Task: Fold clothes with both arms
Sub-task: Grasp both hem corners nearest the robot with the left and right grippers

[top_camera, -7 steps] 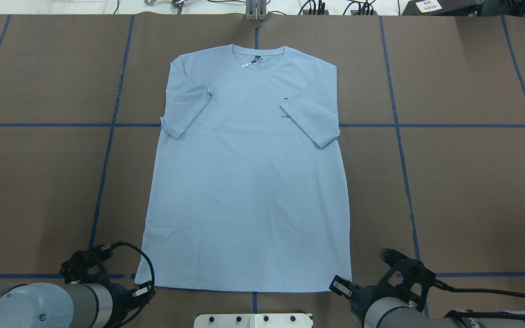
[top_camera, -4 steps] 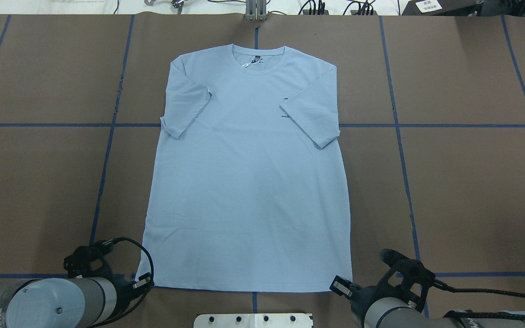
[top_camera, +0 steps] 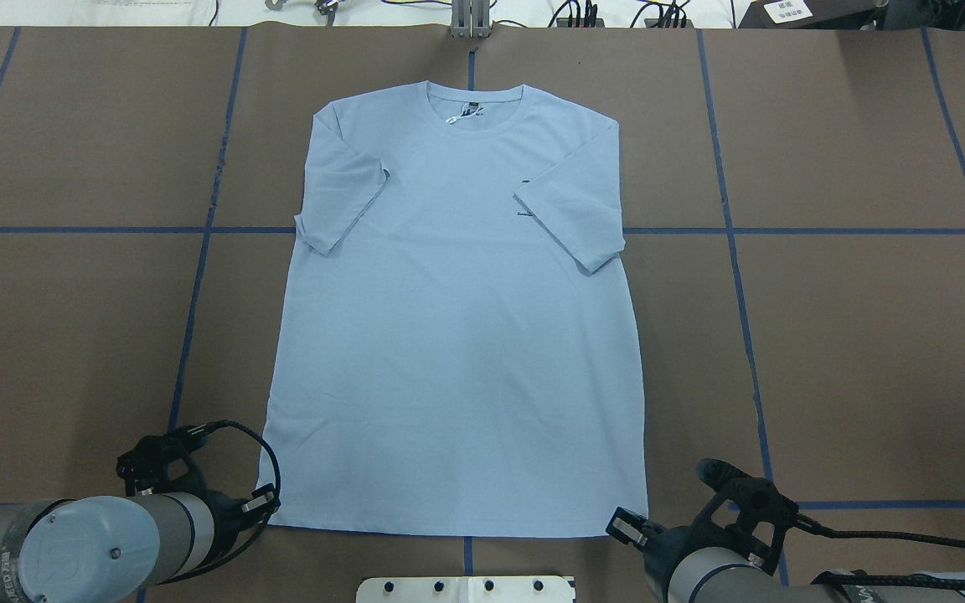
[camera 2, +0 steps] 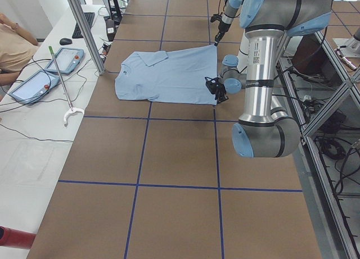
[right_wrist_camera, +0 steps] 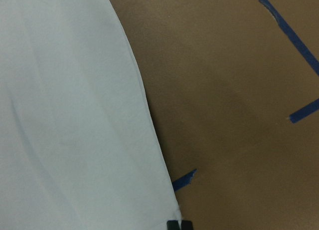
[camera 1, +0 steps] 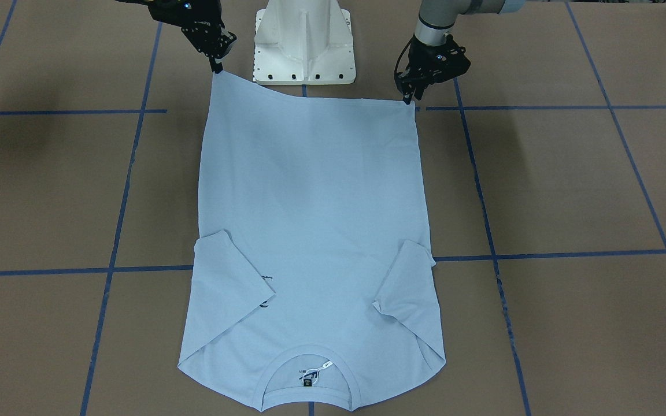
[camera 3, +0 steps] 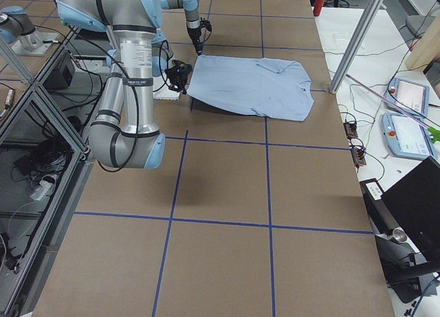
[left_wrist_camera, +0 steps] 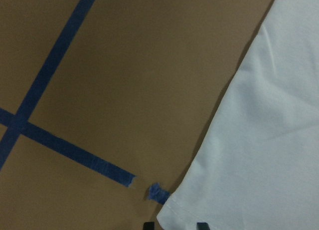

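Note:
The light blue T-shirt lies flat on the brown table, collar far from me, both sleeves folded inward; it also shows in the front-facing view. My left gripper is at the hem's left corner. In the left wrist view its fingertips stand apart on either side of that corner. My right gripper is shut on the hem's right corner, its fingertips pressed together, and holds that corner slightly raised.
The white pedestal base stands between the two arms, just behind the hem. Blue tape lines cross the table. An operators' desk with tablets and a metal post are beyond the far edge.
My left arm has moved toward the hem's left corner, but that corner has not shifted. The right arm and its corner have stayed put.

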Action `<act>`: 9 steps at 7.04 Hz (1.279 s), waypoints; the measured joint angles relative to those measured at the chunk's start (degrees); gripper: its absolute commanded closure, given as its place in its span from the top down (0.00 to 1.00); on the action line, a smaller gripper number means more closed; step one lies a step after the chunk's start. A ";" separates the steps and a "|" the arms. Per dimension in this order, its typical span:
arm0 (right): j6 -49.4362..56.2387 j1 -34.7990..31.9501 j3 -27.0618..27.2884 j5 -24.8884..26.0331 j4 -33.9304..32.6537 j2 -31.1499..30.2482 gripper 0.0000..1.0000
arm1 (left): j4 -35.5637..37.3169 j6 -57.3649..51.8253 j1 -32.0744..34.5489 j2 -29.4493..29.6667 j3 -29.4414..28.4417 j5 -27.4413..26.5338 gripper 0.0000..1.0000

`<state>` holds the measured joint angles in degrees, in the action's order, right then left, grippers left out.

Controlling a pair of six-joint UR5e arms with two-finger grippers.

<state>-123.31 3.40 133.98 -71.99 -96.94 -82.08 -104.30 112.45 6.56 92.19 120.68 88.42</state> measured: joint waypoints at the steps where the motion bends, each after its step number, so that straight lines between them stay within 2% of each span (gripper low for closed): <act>1: 0.00 0.00 -0.07 0.01 0.00 0.02 0.00 | -0.02 -0.05 0.04 0.37 -0.64 -0.04 0.46; 2: 0.00 -0.02 -0.10 0.01 0.00 0.01 0.00 | -0.01 -0.05 0.03 1.01 -1.14 -0.03 0.46; 3: 0.00 -0.04 -0.12 0.01 0.00 0.00 0.00 | 0.03 -0.04 -0.01 1.73 -1.67 -0.01 0.41; 4: 0.00 -0.05 -0.12 0.01 0.00 -0.01 0.00 | 0.07 -0.04 0.00 2.16 -2.12 -0.01 0.00; 9: 0.02 -0.02 -0.39 -0.05 0.00 0.01 0.00 | 0.19 -1.34 1.60 2.87 0.18 0.33 0.00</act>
<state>-123.29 3.37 133.59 -72.04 -96.94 -82.06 -104.10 111.10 8.15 95.06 120.86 88.75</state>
